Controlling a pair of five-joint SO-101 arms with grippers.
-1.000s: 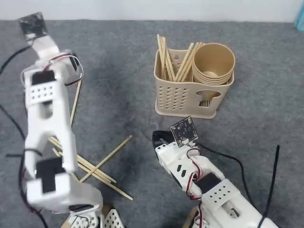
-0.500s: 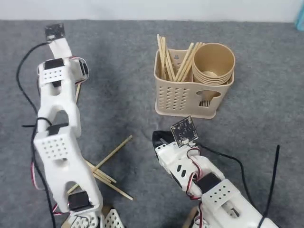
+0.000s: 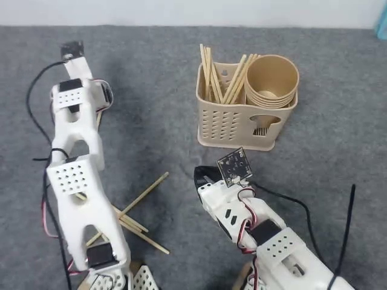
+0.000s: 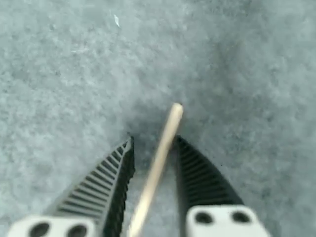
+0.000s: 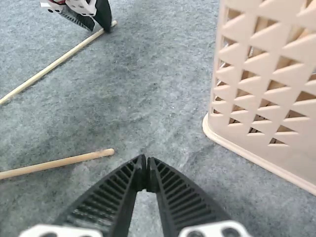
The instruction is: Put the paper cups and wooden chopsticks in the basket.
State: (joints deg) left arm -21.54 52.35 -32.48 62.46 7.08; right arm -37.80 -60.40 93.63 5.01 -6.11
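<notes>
Fingers (image 4: 111, 190) of the left gripper (image 4: 153, 140) are spread, with one chopstick (image 4: 159, 158) lying between them on the carpet (image 4: 64, 69). Cannot tell whether either finger touches it. The right gripper (image 5: 146, 168) has its fingers pressed together with nothing between them. It sits low over the carpet, near the basket (image 5: 266, 84).

Hidden or unclear, high view:
- The left arm (image 3: 72, 169) runs up the left side of the frame and covers its own gripper. The straddled chopstick is only a sliver beside the arm, upper left.
- The same arm covers part of the loose chopsticks (image 3: 142, 193), which lie crossed at lower left. Count uncertain.
- The right arm (image 3: 254, 223) is at lower centre, its camera board (image 3: 234, 165) over the gripper.

The basket stands upright at upper centre-right. Cups (image 3: 272, 78) are stacked in its right compartment and chopsticks (image 3: 210, 72) stand in the left, some leaning toward the cups. The right wrist view cuts off the basket wall at the frame edge. In that view another stick (image 5: 54, 164) lies close to the right gripper, apart from it.

Surface is grey carpet, edge to edge. A pale wall strip (image 3: 181, 12) runs along the top of the high view. Black cables (image 3: 344, 229) trail at lower right.
</notes>
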